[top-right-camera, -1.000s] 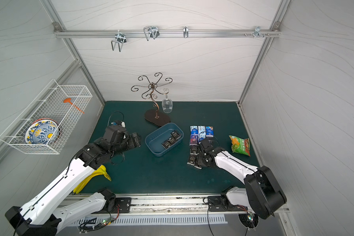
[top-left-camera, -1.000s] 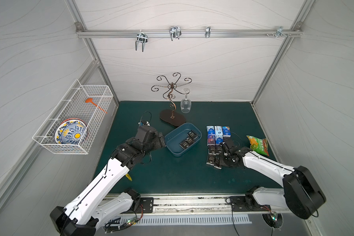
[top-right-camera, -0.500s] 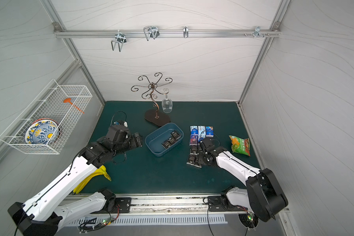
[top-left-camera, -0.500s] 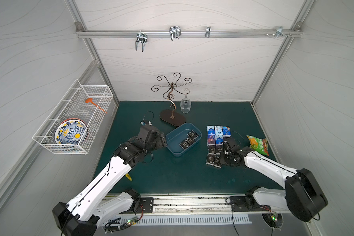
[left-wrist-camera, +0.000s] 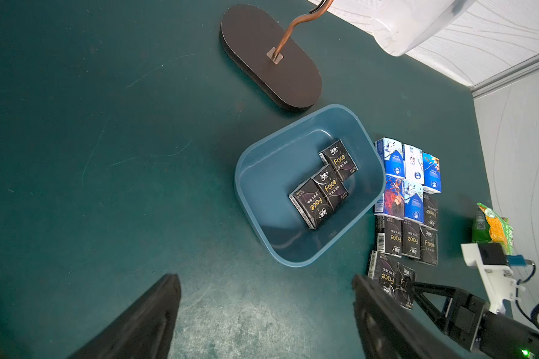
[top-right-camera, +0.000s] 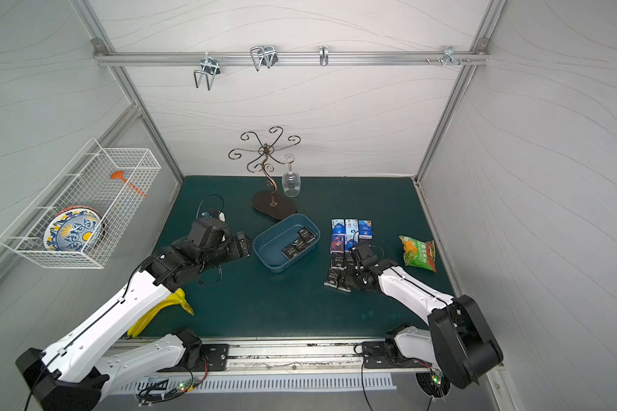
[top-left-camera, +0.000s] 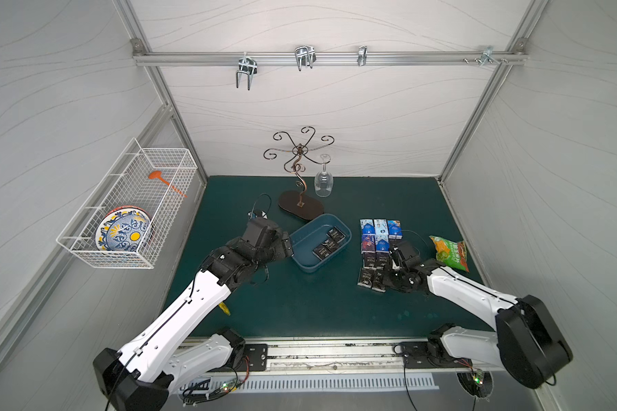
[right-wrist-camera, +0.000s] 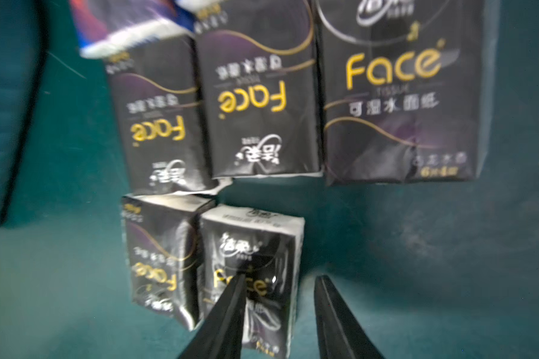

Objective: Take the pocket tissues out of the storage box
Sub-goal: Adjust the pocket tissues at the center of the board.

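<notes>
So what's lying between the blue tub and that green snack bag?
The pocket tissues already laid out of the tub: blue-white and black packs in rows. The right gripper is there too, jaws open, at the front black packs. Both top views show it.

Crops, occlusions and blur, all views.
Right wrist view was soft all over, so the small print on the pocket tissues [right-wrist-camera: 249, 102] couldn't be read. A blue-white pack [right-wrist-camera: 125, 28] at upper left and a black pack [right-wrist-camera: 399, 93] at upper right ran off the top edge. The right gripper [right-wrist-camera: 280, 275] fingers were cut by the bottom edge, one covering part of the lower pack [right-wrist-camera: 255, 236] lettering. Left wrist view: left gripper [left-wrist-camera: 265, 276] fingers cropped at bottom, wine glass [left-wrist-camera: 417, 25] and stand [left-wrist-camera: 271, 59] stem cropped at top, snack bag [left-wrist-camera: 492, 227] partly behind a white mount [left-wrist-camera: 486, 264]. In both top views a banana [top-left-camera: 225, 309] [top-right-camera: 180, 300] lay partly under the left arm [top-left-camera: 193, 299].
</notes>
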Controlling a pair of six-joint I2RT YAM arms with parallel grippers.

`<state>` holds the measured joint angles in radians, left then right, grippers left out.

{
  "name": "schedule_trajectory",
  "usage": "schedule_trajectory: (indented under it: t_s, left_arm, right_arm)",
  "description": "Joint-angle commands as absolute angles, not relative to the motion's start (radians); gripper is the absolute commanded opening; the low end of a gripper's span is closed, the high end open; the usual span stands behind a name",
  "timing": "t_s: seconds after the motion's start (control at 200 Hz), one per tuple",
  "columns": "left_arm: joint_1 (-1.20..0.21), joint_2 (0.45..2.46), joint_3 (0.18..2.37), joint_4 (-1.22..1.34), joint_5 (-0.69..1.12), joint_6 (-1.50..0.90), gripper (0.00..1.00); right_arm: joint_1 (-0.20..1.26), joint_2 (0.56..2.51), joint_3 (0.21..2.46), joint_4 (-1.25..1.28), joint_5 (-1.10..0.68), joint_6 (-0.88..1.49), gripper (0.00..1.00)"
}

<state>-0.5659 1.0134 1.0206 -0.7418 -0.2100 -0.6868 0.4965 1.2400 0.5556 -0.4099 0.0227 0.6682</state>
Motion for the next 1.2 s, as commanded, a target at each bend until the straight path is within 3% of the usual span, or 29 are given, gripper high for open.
schedule_trajectory:
  t_s: [0.0,0.135,0.29,1.196]
  left_arm:
    - [-0.572,1.009,1.068,-0.707,-0.232,-0.681,0.91]
    - [-0.572,1.012,1.065,-0.707,-0.233,-0.682,0.91]
    - [-0.571,1.012,1.062,-0.704,-0.231,-0.683,0.90]
    - [-0.572,1.014,1.063,-0.709,-0.243,-0.681,0.90]
  right_arm:
    - [0.480,1.256,0.530,-0.380,0.010,0.683,0.39]
    - [0.464,1.245,0.519,-0.383,0.011,0.669,0.29]
    - [0.440,1.190,0.524,-0.412,0.027,0.617,0.26]
    - [0.402,1.281,0.619,-0.454,0.041,0.518,0.26]
